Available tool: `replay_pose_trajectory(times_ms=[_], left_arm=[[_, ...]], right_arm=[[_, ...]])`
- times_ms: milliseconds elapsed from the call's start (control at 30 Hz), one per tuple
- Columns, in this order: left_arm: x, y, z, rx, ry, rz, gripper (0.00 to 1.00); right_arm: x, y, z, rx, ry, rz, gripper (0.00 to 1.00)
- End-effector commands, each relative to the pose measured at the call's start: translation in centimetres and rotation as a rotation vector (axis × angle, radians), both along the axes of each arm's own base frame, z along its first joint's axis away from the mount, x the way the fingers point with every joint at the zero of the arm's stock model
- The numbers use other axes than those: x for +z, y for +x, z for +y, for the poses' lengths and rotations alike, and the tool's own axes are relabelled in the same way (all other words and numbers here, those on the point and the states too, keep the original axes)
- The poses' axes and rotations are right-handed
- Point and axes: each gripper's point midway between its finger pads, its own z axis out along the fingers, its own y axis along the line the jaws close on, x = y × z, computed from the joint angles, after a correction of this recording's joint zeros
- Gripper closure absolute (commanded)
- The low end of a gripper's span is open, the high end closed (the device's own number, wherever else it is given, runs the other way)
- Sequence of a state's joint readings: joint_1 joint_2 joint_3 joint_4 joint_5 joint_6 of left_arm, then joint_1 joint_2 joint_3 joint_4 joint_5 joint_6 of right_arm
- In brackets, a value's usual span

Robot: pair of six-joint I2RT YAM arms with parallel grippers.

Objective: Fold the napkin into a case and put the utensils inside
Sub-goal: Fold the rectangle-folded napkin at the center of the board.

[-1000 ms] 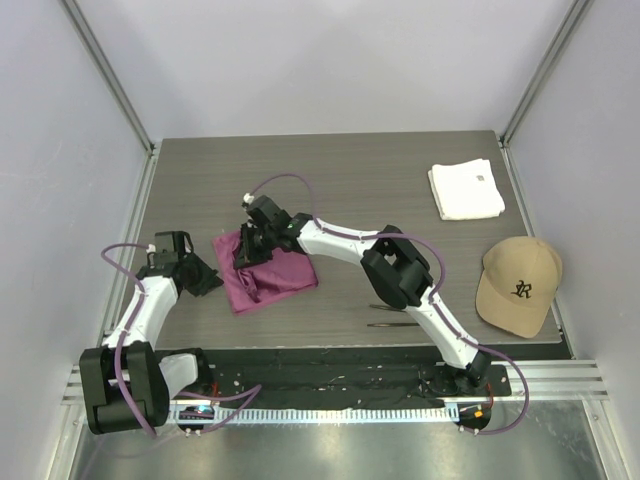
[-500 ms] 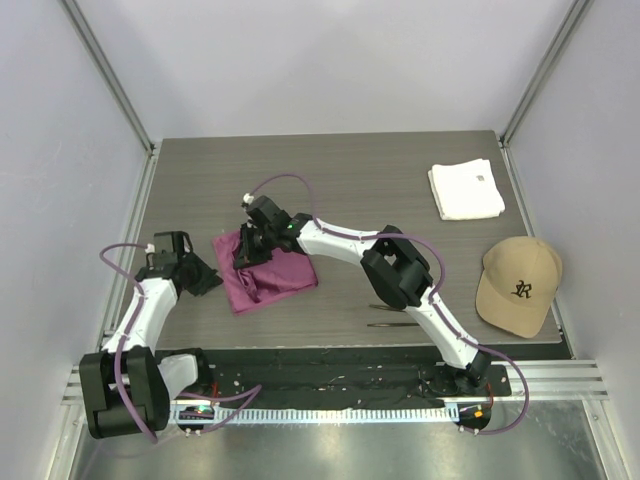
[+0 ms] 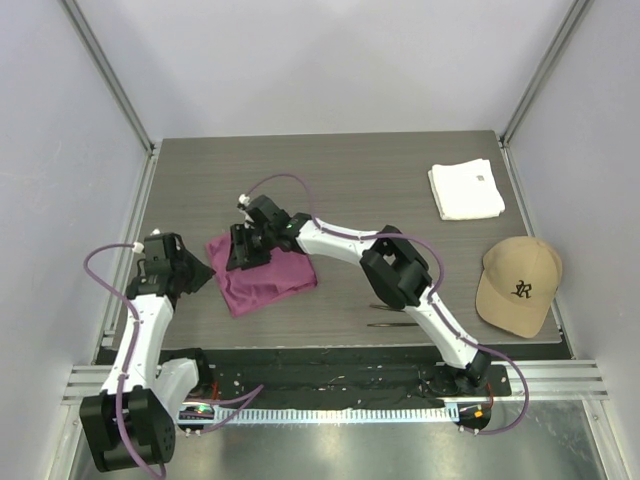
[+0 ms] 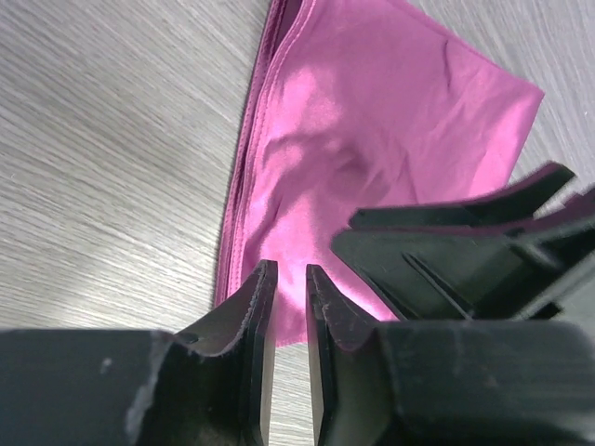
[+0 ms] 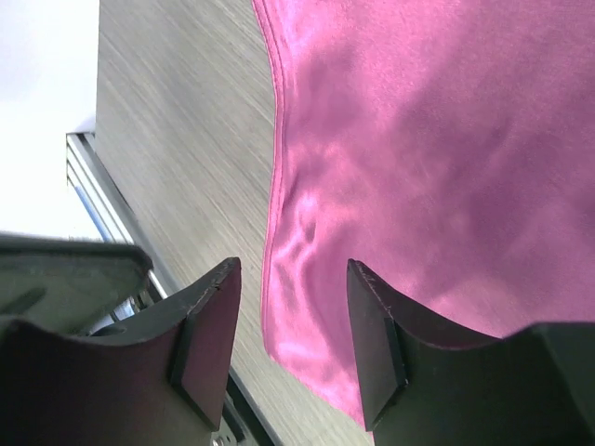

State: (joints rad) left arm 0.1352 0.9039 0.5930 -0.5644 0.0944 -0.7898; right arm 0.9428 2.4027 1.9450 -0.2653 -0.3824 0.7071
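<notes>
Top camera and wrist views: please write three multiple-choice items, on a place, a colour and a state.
1. Where on the table is the white cloth? A far right corner; B near left edge; C centre.
2. What colour is the napkin? A green; B magenta; C grey.
3. How is the right gripper? A shut on a spoon; B shut on the napkin; C open above the napkin.
Answers: 1 A, it lies by the far right corner; 2 B, magenta in every view; 3 C, its fingers stand apart, nothing between.
</notes>
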Motion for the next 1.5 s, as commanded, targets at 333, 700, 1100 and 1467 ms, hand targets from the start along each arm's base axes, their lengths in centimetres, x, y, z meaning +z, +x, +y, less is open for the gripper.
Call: replay_pose_trajectory(times_ms=[333,700,1100,1467], left_arm=[[1.5,7.5,0.8,-0.102,-0.024,0.028,0.52],[-0.1,10.4,4.8,-0.065,-0.004,0.116,0.34],[-3.6,12.5,4.5,-0.151,-0.043,0.189,0.39],[-4.3,13.4,3.9,-0.186,-0.08,0.187,0.48]], right_arm=[[5.8,1.5,-13.4,0.052,0.008,-0.114,0.5],[3.8,0.4,-15.6,0.057,-0.012,-0.073,0.68],[1.7,-0.9,-16.2,0.058,-0.001,-0.01,0.78],[0.4,-1.3,-17.1,0.041,-0.012,0.015,0.84]])
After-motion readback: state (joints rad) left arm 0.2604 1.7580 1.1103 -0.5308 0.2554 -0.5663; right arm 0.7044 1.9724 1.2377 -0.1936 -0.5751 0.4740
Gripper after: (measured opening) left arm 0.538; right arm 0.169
